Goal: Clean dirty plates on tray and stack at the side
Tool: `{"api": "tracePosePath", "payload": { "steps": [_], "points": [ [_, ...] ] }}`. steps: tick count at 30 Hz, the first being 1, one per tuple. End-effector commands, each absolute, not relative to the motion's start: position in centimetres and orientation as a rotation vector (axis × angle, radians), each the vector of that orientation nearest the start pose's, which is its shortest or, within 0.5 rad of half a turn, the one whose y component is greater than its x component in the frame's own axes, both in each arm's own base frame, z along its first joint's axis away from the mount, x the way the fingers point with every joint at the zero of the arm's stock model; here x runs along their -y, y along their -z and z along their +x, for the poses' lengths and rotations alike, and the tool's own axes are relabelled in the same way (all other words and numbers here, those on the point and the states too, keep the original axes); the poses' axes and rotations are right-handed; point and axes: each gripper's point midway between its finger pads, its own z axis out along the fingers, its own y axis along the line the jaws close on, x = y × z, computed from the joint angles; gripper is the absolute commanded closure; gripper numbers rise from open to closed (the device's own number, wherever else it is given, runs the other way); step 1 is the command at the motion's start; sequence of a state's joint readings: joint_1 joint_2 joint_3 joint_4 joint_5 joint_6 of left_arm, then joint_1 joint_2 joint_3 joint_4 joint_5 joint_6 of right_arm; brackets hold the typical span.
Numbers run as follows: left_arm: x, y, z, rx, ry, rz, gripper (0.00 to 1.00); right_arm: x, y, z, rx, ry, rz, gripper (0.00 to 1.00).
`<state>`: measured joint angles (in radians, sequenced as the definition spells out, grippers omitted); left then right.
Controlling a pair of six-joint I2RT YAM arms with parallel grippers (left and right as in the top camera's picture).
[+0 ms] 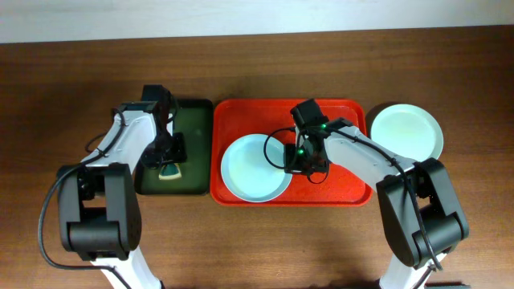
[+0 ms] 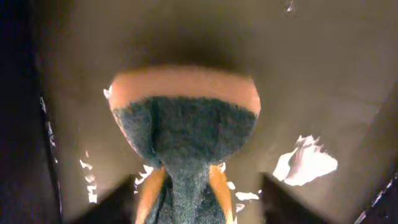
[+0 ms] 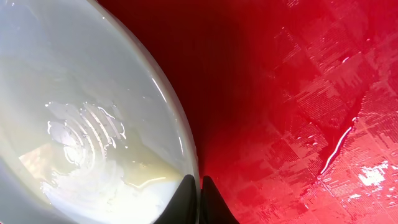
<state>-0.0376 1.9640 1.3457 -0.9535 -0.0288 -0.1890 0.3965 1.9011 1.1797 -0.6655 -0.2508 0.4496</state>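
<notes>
right gripper (image 3: pixel 200 186) is closed to a thin pinch right on the rim of the pale blue plate (image 1: pixel 253 168). looks like i've got the rim, though the contact itself sits at the bottom edge of the wrist view, so i'm not fully sure. the plate lies flat in the middle-left of the red tray (image 1: pixel 345 189), its body spreading left from my right fingers. bare wet tray is on their right. it's round, so no long axis to line up, only the rim side matters. the mint plate (image 1: pixel 405 132) sits off the tray at upper right of the overhead view, so i judge the next move carries this plate rightward to it. the right arm is clearly the nearer one.

left gripper (image 1: pixel 170 154) is over the green tray (image 1: pixel 193 120) at left. its fingers are spread and clear of the sponge (image 2: pixel 183 118), which lies between them on that tray, holding nothing.
</notes>
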Motion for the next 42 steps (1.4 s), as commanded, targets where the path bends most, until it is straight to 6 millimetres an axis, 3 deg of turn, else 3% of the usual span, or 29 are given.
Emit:
{"api": "tracePosePath", "payload": {
  "steps": [1,3,4,6,8,11,15,20,22,23,28,33,42],
  "points": [
    [1.3,-5.5,36.8,-3.127,0.018,-0.255,0.34,-18.1,-0.5,32.5,-3.054,-0.418,0.045,0.88],
    [1.2,-9.5,38.5,-3.081,0.026,-0.255,0.34,-18.1,-0.5,32.5,-3.054,-0.418,0.045,0.86],
    [0.9,-12.5,40.1,-3.016,0.034,-0.264,0.28,-18.1,-0.5,32.5,-3.054,-0.418,0.045,0.86],
    [-0.4,-15.6,42.1,-2.919,0.044,-0.315,0.0,-18.1,-0.5,32.5,-3.054,-0.418,0.045,0.85],
    [-3.0,-17.7,43.5,-2.825,0.046,-0.428,0.0,-18.1,-0.4,32.5,-3.055,-0.418,0.045,0.84],
    [-7.9,-17.9,43.5,-2.765,0.016,-0.609,0.01,-18.1,-0.4,32.5,-3.051,-0.421,0.045,0.79],
    [-11.2,-17.9,42.8,-2.739,-0.001,-0.712,0.01,-18.1,-0.4,32.5,-3.051,-0.421,0.045,0.78],
    [-11.9,-17.9,42.6,-2.733,-0.004,-0.737,0.01,-18.0,0.2,32.3,-3.049,-0.423,0.045,0.79],
    [-11.9,-17.9,42.6,-2.732,-0.004,-0.737,0.01,-18.0,0.3,32.2,-3.053,-0.423,0.09,0.94],
    [-11.9,-17.9,42.6,-2.732,-0.004,-0.737,0.0,-18.0,0.3,32.2,-3.055,-0.424,0.126,0.96],
    [-11.9,-17.9,42.6,-2.733,-0.004,-0.737,0.01,-17.3,-0.1,32.6,-3.056,-0.428,0.165,0.96],
    [-11.8,-17.9,42.6,-2.734,-0.003,-0.733,0.01,-15.3,-3.3,33.6,-3.095,-0.433,0.261,0.96],
    [-12.1,-17.9,42.6,-2.731,-0.005,-0.743,0.01,-17.2,-10.9,37.8,-2.974,-0.497,0.196,0.96]
  ]
}}
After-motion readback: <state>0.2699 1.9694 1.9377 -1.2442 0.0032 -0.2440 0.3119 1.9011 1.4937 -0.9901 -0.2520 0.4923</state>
